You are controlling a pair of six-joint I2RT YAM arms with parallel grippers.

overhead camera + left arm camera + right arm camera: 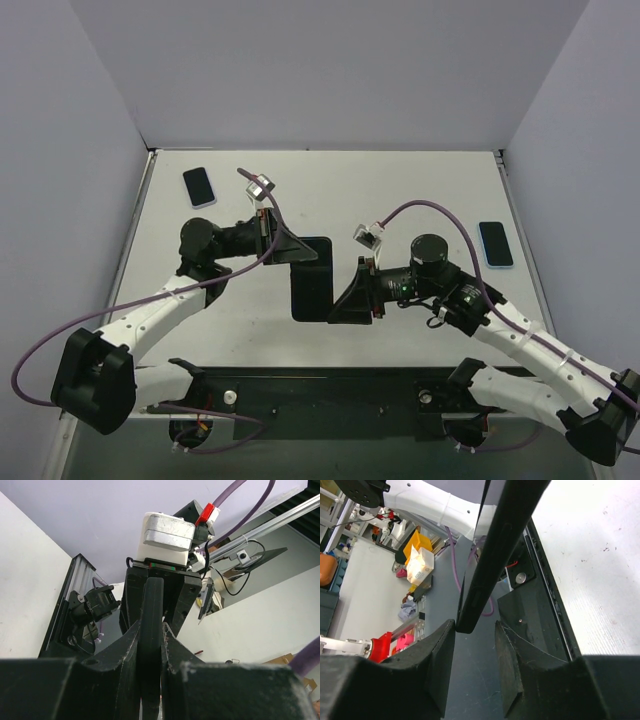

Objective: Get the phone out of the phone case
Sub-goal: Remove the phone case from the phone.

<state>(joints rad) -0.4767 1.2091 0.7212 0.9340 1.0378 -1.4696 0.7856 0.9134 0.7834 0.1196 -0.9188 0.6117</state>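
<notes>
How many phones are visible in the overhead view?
3. A blue-cased phone at the far left of the table; a second blue-cased phone near the right edge; a black phone at centre, clamped by the left gripper. Others may be hidden.

You have a white, flat table (400, 190) with a black rail (330, 400) along its near edge. Two items lie directly on the table: a blue-edged phone (199, 187) near the far left corner, and a second blue-edged phone (495, 245) close to the right edge. They lie well apart.
</notes>
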